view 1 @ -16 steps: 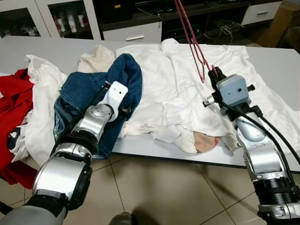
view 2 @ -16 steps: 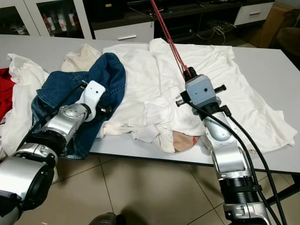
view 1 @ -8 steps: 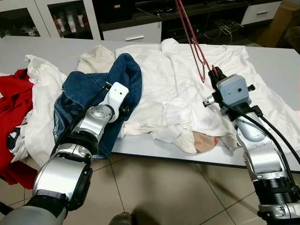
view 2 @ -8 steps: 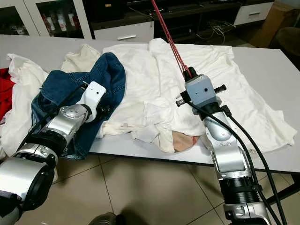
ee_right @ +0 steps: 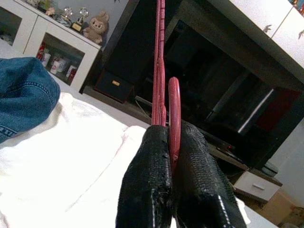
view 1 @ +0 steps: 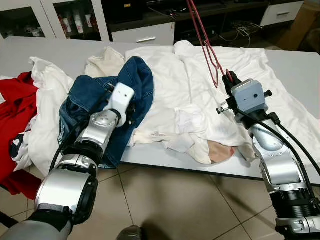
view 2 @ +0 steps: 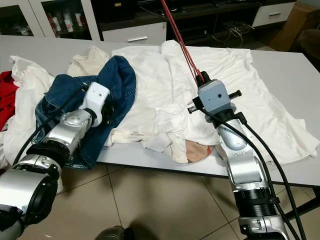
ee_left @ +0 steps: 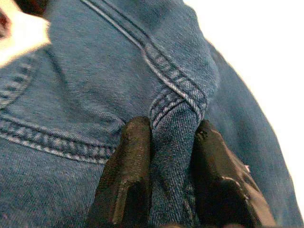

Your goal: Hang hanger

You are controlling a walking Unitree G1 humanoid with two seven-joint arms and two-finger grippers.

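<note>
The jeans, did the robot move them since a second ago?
A little. The left gripper, jaws shut on a fold of the jeans, pushed slightly farther over the table, bunching the denim. The right gripper stayed put, shut on the red hanger above the white shirts.

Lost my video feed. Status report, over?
Right hand shut on red hanger, held above white garment. Left hand pinching a fold of blue jeans. Table piled with clothes; hanger not yet hung.
</note>
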